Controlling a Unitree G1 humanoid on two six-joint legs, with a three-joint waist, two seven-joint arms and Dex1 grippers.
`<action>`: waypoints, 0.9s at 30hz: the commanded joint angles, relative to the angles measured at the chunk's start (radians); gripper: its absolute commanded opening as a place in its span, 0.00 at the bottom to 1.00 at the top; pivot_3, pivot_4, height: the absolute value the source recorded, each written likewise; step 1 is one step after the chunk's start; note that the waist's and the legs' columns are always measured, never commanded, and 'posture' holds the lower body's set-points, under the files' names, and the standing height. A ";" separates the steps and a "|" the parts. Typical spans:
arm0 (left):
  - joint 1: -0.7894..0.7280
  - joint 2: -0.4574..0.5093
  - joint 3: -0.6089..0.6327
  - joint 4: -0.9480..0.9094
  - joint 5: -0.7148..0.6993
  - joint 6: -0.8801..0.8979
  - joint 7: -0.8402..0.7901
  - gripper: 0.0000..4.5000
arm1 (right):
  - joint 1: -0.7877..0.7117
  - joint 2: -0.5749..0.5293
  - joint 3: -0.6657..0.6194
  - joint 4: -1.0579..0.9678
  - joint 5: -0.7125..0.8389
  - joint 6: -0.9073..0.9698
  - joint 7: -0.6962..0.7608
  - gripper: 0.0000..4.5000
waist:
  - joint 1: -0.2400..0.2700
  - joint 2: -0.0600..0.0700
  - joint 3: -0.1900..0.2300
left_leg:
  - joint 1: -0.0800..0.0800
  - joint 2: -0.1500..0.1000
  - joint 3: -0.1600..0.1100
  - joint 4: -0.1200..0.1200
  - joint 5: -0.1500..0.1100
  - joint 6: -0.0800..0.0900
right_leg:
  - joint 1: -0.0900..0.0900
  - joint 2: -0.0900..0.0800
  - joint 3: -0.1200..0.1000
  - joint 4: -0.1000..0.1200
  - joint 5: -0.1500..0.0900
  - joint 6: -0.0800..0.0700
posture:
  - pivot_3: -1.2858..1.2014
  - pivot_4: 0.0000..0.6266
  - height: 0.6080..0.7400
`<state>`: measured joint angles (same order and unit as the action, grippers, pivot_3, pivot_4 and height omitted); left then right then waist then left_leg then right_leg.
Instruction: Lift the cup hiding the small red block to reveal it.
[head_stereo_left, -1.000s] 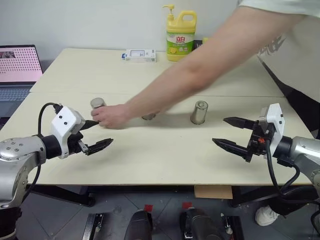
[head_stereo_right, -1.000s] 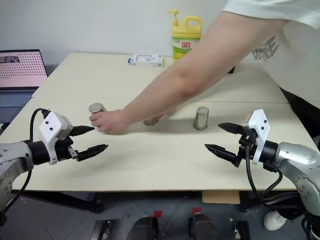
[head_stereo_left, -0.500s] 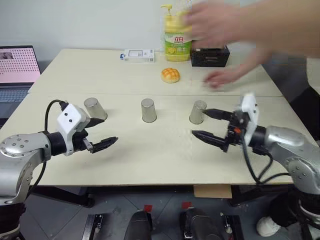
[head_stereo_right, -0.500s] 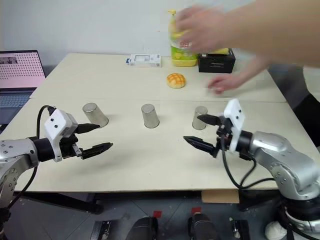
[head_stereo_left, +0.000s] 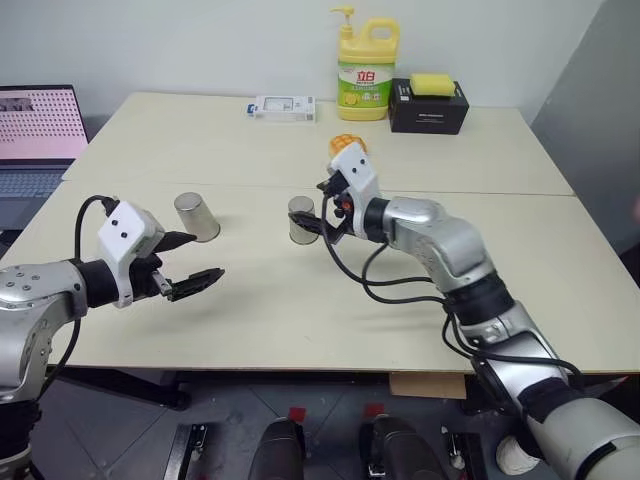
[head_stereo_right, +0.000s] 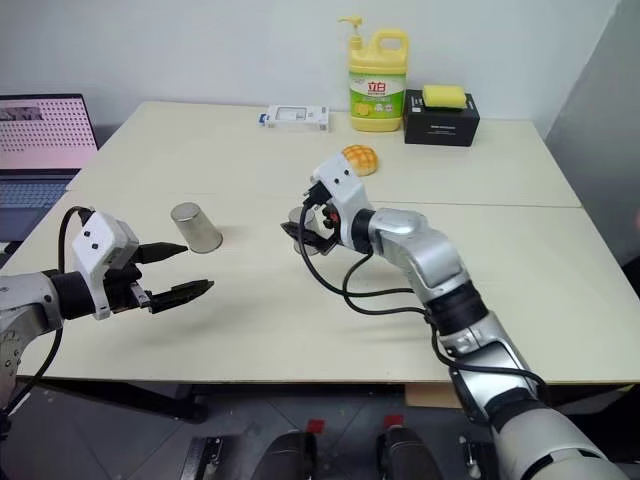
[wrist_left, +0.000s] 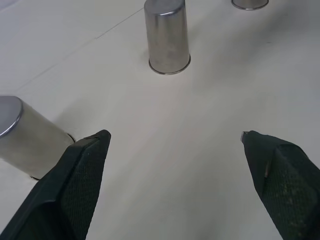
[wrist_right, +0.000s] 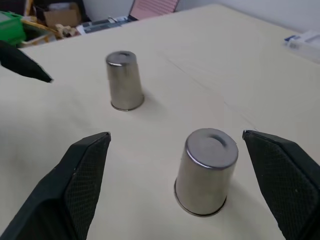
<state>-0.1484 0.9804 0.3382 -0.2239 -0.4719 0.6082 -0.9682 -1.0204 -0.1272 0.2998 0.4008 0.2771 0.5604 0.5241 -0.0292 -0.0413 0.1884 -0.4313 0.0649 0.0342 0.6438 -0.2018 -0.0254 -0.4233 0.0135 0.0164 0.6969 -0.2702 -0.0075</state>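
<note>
**Right gripper spread at middle cup, left gripper idle and apart**

Cups: plain silver-grey metal tumblers, slightly tapered, standing mouth-down on the pale worktop (head_stereo_left: 520, 250). Middle cup (wrist_right: 205, 172) sits near the worktop's centre seam; left cup (head_stereo_left: 197, 216) is well apart from it, toward the robot's left. A third cup's rim (wrist_left: 249, 4) is cut off by the edge of the left wrist view. The cups look alike and are opaque, so I cannot tell which one covers the small red block.

Right arm: stretched forward and across to the robot's left, cable looped under the forearm. Right gripper (wrist_right: 182, 142) has its jaws wide apart, one finger on each side of the middle cup and not touching it, pointing roughly level at it.

Left arm: bent, held low over the near left part of the worktop. Left gripper (head_stereo_left: 190, 260) has its jaws apart, nothing between them, near the left cup but clear of it.

Writing: yellow detergent bottle (head_stereo_left: 363, 70) at the far edge has a green label with "立白". Beside it stands a black box (head_stereo_left: 428, 108) with a yellow sponge (head_stereo_left: 432, 82) on top. The laptop (head_stereo_left: 35, 135) at far left shows a pink dotted screen; text unreadable. An orange-yellow bun (head_stereo_right: 359, 158) lies behind the right wrist.
</note>
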 joint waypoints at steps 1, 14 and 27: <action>0.000 0.023 0.035 -0.039 -0.020 0.005 -0.007 0.99 | -0.110 0.061 -0.024 0.244 -0.076 -0.165 0.004 1.00 | -0.002 0.000 0.000 | 0.000 0.000 0.000 0.000 0.000 0.000 | 0.000 0.000 0.000 0.000 0.000 0.000 | 0.52 0.24 1.00; 0.018 0.021 0.036 -0.090 -0.030 0.027 0.003 0.99 | -0.291 0.191 -0.164 0.767 -0.150 -0.372 -0.008 1.00 | -0.004 0.001 0.000 | 0.000 0.001 -0.001 -0.001 0.000 0.000 | -0.001 0.000 -0.001 0.001 0.003 -0.005 | 0.52 0.24 1.00; 0.001 0.018 0.031 -0.097 -0.029 0.033 0.016 1.00 | -0.299 0.235 -0.209 0.847 -0.218 -0.442 -0.043 0.58 | -0.004 0.001 0.000 | 0.000 0.001 -0.002 -0.001 0.000 0.000 | -0.001 0.000 -0.001 0.001 0.003 -0.005 | 0.52 0.24 1.00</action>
<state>-0.1318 0.9839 0.3456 -0.2866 -0.4915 0.6468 -0.9580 -1.2943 0.1000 0.1092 1.2541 0.0654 0.1409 0.4802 -0.0328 -0.0407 0.1888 -0.4311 0.0657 0.0323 0.6424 -0.2019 -0.0255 -0.4238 0.0139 0.0153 0.6975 -0.2674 -0.0127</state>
